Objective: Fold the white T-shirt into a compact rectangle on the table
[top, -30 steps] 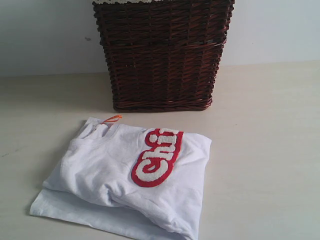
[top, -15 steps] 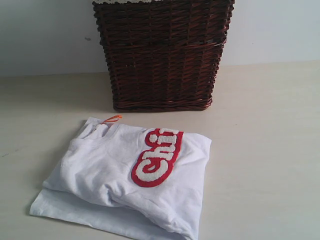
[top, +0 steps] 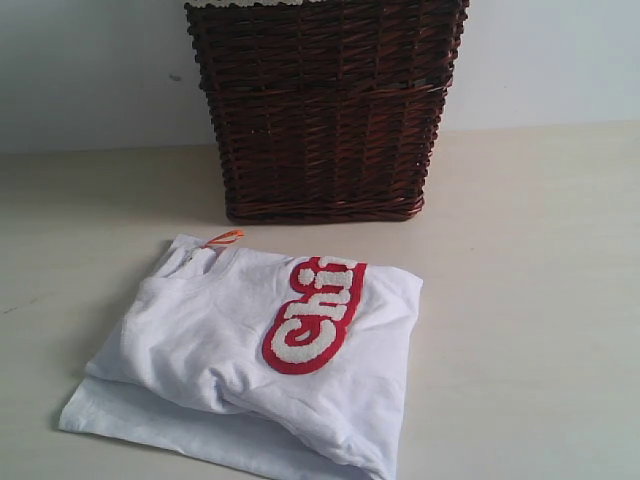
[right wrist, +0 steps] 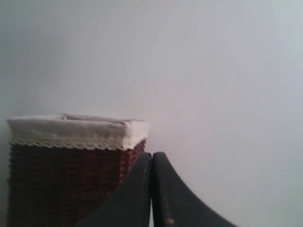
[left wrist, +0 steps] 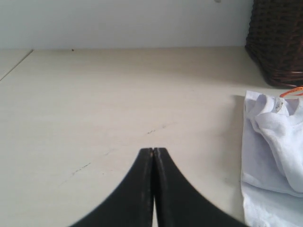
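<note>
The white T-shirt point(top: 250, 350) lies folded in a rough rectangle on the table point(top: 520, 300), red-outlined lettering facing up and its orange collar loop point(top: 226, 237) toward the basket. A corner of the white T-shirt point(left wrist: 272, 142) shows at the side of the left wrist view. My left gripper point(left wrist: 153, 150) is shut and empty above bare table point(left wrist: 118, 94), apart from the shirt. My right gripper point(right wrist: 152, 155) is shut and empty, raised and facing the wall. Neither gripper appears in the exterior view.
A dark wicker basket point(top: 325, 110) stands behind the shirt against the wall; the basket point(right wrist: 71, 184) shows its lace-trimmed white liner point(right wrist: 75, 130) in the right wrist view. Bare table lies on both sides of the shirt.
</note>
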You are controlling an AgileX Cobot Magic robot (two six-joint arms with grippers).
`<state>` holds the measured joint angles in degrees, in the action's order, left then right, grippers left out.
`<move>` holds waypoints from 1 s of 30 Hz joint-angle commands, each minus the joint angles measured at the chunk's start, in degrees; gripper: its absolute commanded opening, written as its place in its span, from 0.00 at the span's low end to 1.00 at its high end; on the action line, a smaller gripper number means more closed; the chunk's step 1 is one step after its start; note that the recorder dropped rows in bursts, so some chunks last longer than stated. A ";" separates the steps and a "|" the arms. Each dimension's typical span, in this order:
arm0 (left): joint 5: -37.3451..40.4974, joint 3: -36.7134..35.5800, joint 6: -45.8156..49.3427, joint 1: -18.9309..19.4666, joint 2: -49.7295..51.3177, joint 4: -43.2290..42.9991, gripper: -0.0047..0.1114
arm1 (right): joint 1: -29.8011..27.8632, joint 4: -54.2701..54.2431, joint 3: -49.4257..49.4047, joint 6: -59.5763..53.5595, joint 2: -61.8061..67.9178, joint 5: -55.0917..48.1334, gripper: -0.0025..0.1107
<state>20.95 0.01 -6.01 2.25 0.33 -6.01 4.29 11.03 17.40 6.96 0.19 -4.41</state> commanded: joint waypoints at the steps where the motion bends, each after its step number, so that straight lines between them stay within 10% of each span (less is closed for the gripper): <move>1: -0.54 -0.01 -0.20 0.00 -0.33 0.05 0.04 | -6.26 -0.86 -5.70 0.11 -0.19 1.19 0.02; 30: -0.54 -0.01 -0.20 0.00 -0.33 -0.06 0.04 | -7.07 -5.14 -17.40 -6.96 -0.19 -10.04 0.02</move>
<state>20.95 0.01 -6.01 2.25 0.33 -6.01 -2.42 5.81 0.27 0.62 0.29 -14.31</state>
